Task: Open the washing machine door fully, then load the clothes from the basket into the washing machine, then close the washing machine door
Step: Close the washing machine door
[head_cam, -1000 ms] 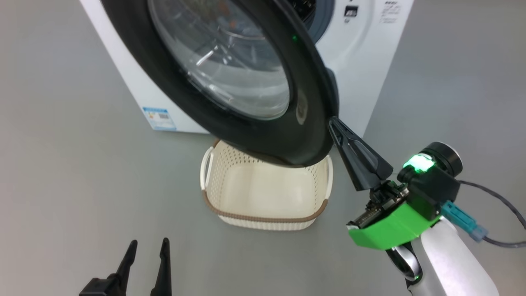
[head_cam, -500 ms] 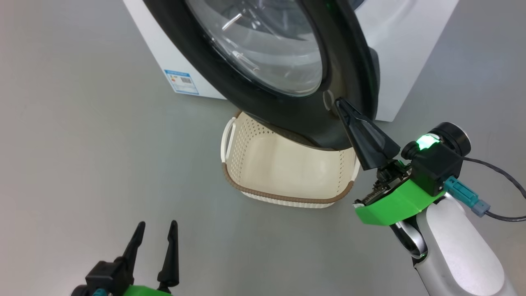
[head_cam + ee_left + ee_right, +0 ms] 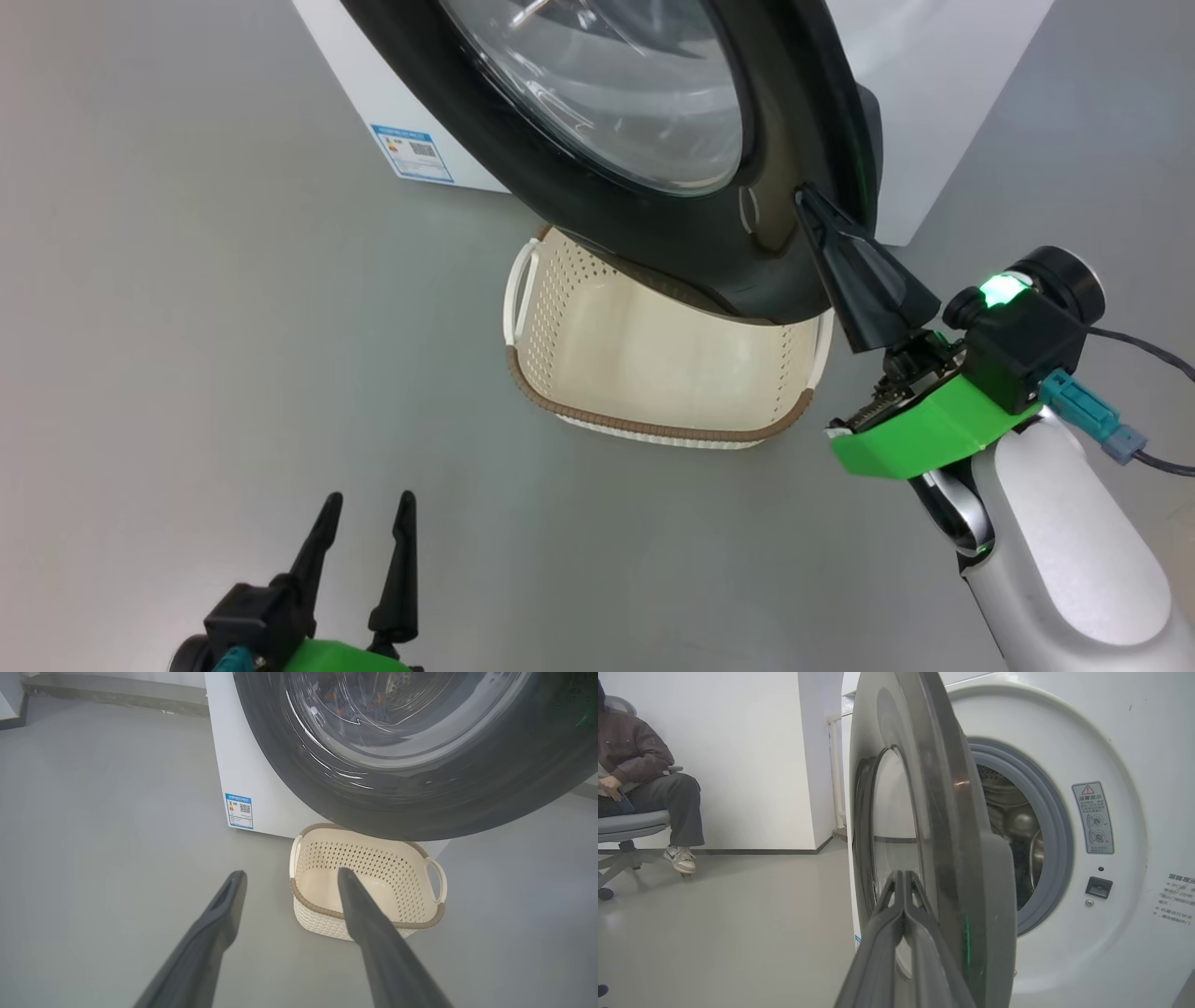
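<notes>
The washing machine door (image 3: 691,233) stands ajar, its black rim and glass bowl hanging over the basket (image 3: 653,431). My right gripper (image 3: 805,196) is shut with nothing in it, and its tip rests on the door's outer rim near the free edge. In the right wrist view the right gripper (image 3: 903,875) lies against the door (image 3: 943,812), seen edge-on, with the steel drum (image 3: 1013,826) and grey gasket (image 3: 1057,826) behind it. Blue and orange clothes (image 3: 355,707) show through the glass. My left gripper (image 3: 369,504) hangs open low on the left, apart from the basket (image 3: 327,912), whose visible inside is bare.
The white washing machine (image 3: 934,75) carries a blue label sticker (image 3: 411,154) low on its front. Grey floor (image 3: 187,327) spreads to the left of the basket. A person (image 3: 644,779) sits on a chair far off to the left in the right wrist view.
The head camera has shifted, sliding the scene right. My right gripper's shut tip has moved from the door's lower edge onto its rim face, and the door looks swung nearer the machine.
</notes>
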Controlling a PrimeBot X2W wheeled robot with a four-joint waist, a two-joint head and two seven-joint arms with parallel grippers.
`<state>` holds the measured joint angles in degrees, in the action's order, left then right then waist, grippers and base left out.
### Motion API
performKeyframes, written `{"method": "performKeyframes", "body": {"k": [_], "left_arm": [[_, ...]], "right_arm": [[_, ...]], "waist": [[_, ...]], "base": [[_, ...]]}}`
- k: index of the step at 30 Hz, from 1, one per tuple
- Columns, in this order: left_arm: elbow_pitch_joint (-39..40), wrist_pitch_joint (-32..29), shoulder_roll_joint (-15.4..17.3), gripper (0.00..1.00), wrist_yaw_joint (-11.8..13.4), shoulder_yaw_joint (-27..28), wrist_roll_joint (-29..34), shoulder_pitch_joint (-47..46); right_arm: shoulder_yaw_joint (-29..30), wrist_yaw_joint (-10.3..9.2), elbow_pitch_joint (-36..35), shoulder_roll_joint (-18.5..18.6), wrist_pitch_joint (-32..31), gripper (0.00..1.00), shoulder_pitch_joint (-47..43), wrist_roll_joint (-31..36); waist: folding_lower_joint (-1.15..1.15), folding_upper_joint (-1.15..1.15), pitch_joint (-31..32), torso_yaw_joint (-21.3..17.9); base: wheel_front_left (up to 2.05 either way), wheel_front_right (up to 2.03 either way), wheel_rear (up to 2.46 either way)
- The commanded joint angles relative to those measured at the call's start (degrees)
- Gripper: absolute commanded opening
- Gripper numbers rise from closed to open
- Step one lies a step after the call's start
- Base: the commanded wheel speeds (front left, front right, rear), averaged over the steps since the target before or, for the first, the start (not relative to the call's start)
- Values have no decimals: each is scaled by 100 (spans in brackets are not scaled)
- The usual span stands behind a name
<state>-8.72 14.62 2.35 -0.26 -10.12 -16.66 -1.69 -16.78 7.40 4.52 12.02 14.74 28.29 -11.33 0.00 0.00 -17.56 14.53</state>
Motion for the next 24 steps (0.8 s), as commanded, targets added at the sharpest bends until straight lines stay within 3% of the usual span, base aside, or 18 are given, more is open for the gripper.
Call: {"method": "performKeyframes", "body": {"k": [1, 24], "left_arm": [[128, 38, 53, 100, 13, 163, -72, -192], [144, 38, 53, 100, 26, 99, -199, -309]], "right_arm": [[-67, 9, -144, -39, 26, 0, 143, -52], [-18, 9, -140, 123, 26, 0, 528, 7]], "waist": [[0, 0, -52, -10], [0, 0, -401, -3]], "base": [[0, 0, 0], [0, 0, 0]]}}
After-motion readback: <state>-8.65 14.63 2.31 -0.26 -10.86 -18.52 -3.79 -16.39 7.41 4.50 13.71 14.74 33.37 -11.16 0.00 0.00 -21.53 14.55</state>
